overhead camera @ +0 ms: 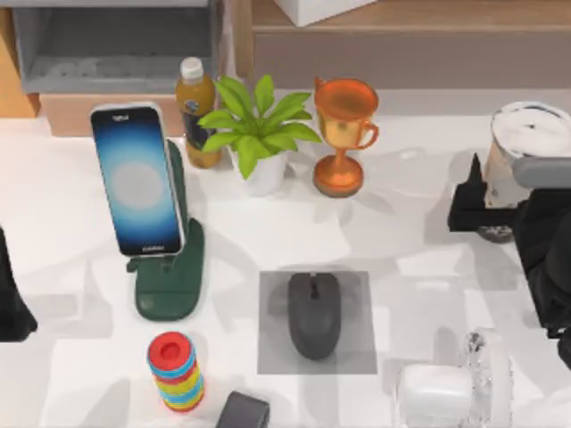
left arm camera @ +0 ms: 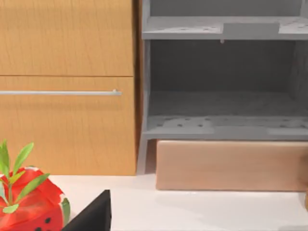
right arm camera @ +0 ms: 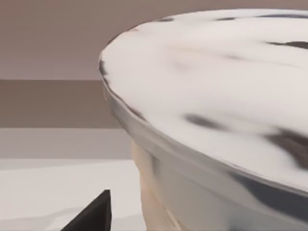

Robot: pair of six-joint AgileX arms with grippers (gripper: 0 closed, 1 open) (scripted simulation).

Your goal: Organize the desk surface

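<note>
The desk surface [overhead camera: 401, 223] is a broad white tabletop. Near its right edge stands a silver cup with a white lid [overhead camera: 533, 134], and my right gripper [overhead camera: 489, 210] is right at it, one black finger [overhead camera: 467, 203] beside its left side. Up close, the right wrist view shows the cup [right arm camera: 216, 120] with a gap between its wall and the fingertip [right arm camera: 92, 215], so the gripper is open and holds nothing. My left gripper [overhead camera: 7, 308] is parked at the left edge of the desk, one fingertip [left arm camera: 94, 216] showing and nothing in it.
A phone on a green stand [overhead camera: 143, 187], a yellow bottle [overhead camera: 196, 107], a potted plant [overhead camera: 259, 134] and an orange trophy [overhead camera: 343, 134] line the back. A mouse [overhead camera: 313, 314] lies on a grey mat [overhead camera: 272, 352]. Ring stack [overhead camera: 176, 370] and white case [overhead camera: 433, 392] sit in front.
</note>
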